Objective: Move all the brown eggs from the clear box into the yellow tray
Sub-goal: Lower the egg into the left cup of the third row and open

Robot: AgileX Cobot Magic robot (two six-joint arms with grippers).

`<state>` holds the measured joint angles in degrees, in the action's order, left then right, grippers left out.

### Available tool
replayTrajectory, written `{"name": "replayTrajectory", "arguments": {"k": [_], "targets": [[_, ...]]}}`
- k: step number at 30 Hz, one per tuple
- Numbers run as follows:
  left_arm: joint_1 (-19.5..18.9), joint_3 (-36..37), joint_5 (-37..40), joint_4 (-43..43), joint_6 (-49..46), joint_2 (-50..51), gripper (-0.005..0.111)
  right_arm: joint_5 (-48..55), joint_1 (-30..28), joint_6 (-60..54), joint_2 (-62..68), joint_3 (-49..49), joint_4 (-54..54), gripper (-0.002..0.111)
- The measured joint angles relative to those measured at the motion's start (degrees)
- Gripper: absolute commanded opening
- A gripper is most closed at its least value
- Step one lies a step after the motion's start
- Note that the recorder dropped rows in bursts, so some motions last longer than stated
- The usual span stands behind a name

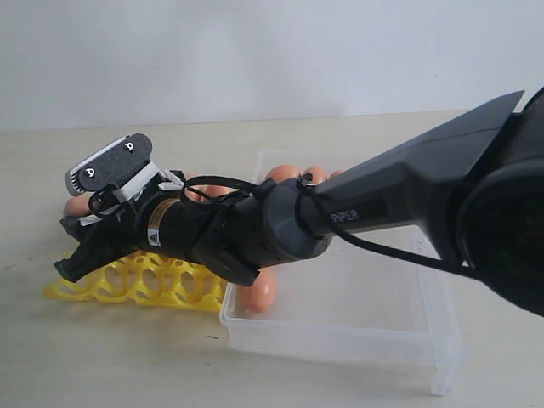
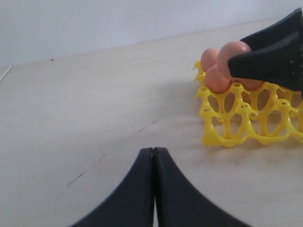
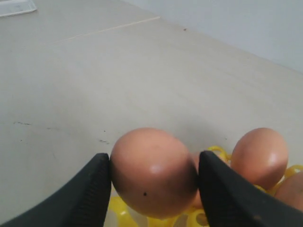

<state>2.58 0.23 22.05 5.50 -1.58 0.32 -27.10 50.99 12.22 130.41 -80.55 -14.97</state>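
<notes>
My right gripper is shut on a brown egg, with one finger against each side, just above the yellow tray. Another brown egg sits in the tray beside it. In the exterior view the right arm reaches across to the left, its gripper over the yellow tray. The clear box holds brown eggs near its left wall and at its far edge. My left gripper is shut and empty, low over bare table beside the yellow tray.
The right arm's dark body and its cable cross over the left part of the clear box. The right gripper's fingers show over the tray in the left wrist view. A white wall stands behind the table.
</notes>
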Motion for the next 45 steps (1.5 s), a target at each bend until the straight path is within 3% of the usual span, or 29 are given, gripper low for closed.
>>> {"name": "replayTrajectory", "arguments": {"k": [45], "targets": [[0.0,0.0,0.0,0.0,0.0,0.0,0.000,6.7,0.1,1.9,5.9,-8.1,-2.7,0.000]]}}
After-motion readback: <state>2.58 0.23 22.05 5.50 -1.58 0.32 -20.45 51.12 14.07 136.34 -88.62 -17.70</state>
